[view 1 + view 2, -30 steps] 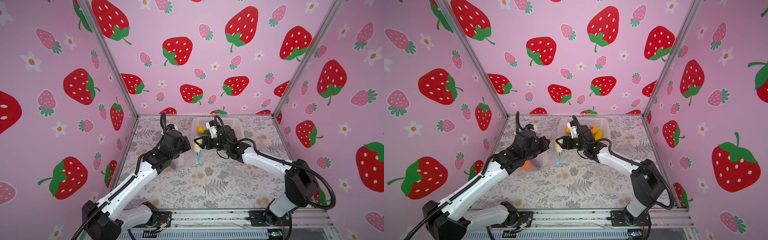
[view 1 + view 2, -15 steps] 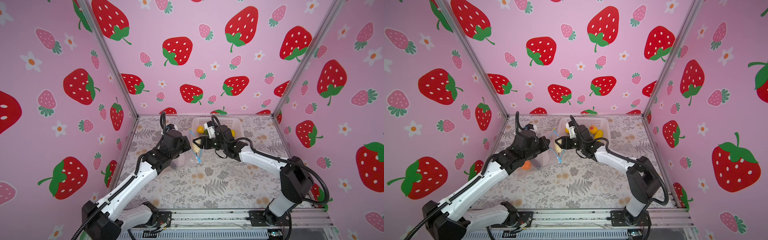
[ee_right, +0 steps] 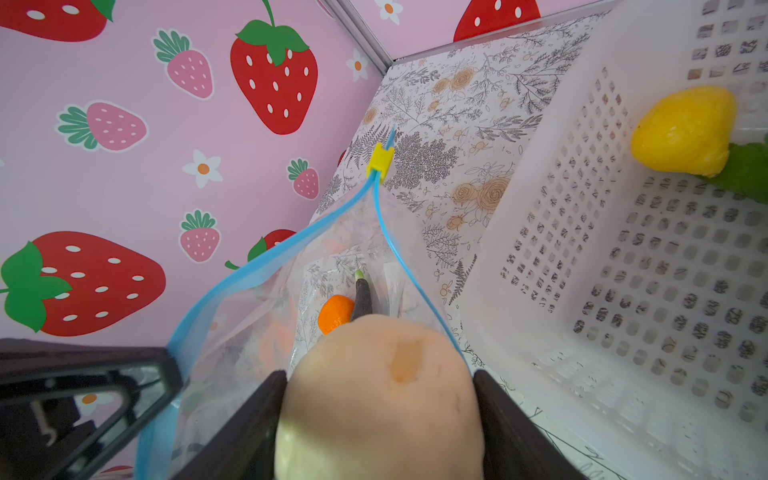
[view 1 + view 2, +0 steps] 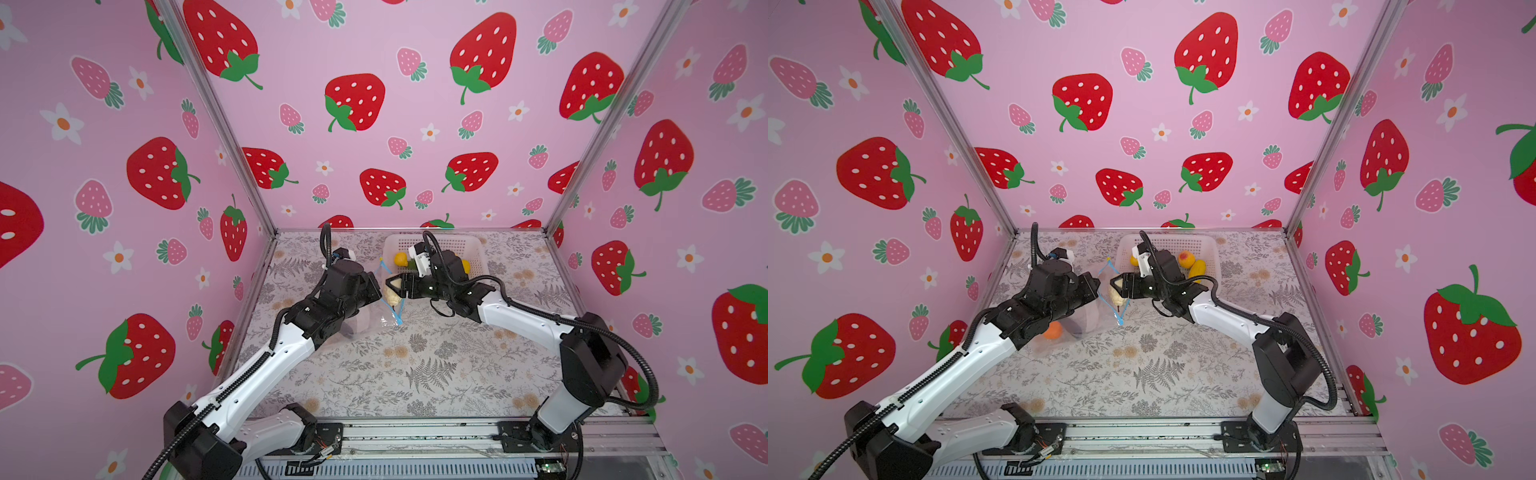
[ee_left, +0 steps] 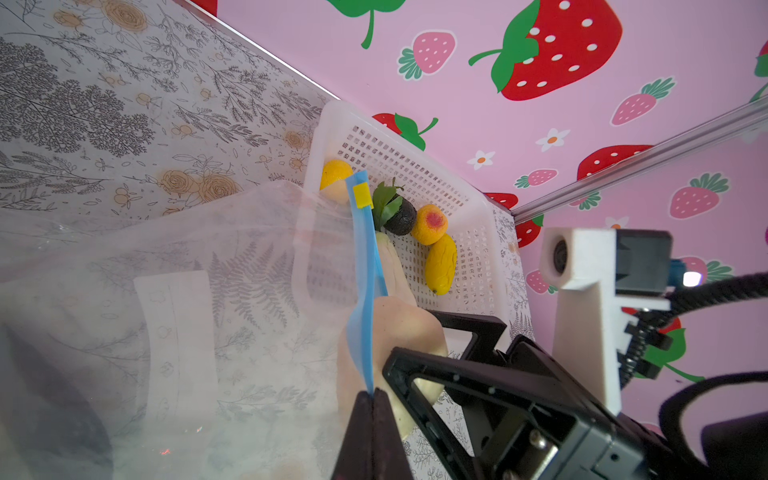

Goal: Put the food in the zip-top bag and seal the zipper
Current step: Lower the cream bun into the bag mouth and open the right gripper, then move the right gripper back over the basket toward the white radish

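Right end effector [image 3: 380, 399] pinches the cream-white piece [image 3: 386, 365]: fat, smooth, with a faint orange blotch. Both fingers [image 3: 257, 415] touch its sides, right at the mouth of the zip-top bag [image 5: 187, 291]. Bag is clear and crinkly, mouth gaping just ahead of the tips. Orange piece [image 3: 334, 313] and dark purple-black piece [image 3: 362, 297] lie inside, past the cream one. Zipper [image 3: 270, 253] is light blue, its two halves spread apart and meeting at the yellow tab [image 3: 380, 160] at the far end. Left end effector [image 5: 370, 411] is pressed together on the zipper strip, holding that edge up off the counter [image 4: 415, 365]. White basket [image 3: 582, 249] sits just beside the right end effector, with a yellow piece [image 3: 683, 129] in it.
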You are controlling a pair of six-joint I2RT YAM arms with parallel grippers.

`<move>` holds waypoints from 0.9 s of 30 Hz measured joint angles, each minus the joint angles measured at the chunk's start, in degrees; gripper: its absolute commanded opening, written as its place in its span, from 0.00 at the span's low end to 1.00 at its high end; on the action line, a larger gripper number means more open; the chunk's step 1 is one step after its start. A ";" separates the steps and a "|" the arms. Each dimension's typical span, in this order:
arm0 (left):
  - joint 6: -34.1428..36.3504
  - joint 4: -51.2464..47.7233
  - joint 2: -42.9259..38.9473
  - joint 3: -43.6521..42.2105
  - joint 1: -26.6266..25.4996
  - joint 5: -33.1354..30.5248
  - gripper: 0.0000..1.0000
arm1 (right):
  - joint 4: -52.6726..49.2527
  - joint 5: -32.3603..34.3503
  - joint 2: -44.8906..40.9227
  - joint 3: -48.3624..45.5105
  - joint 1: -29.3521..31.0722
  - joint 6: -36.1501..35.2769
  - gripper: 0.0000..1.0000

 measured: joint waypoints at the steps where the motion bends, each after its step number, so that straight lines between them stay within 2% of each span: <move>1: 0.00 0.00 0.00 0.00 0.00 0.00 0.00 | 0.00 0.02 0.00 0.00 0.00 -0.02 0.72; 12: 0.00 0.00 0.00 0.00 0.00 0.00 0.00 | 0.00 0.07 0.02 0.15 0.11 -0.15 0.76; 27: 0.00 0.00 0.00 0.00 0.00 -0.02 0.00 | 0.00 0.07 0.02 0.33 0.37 -0.33 0.74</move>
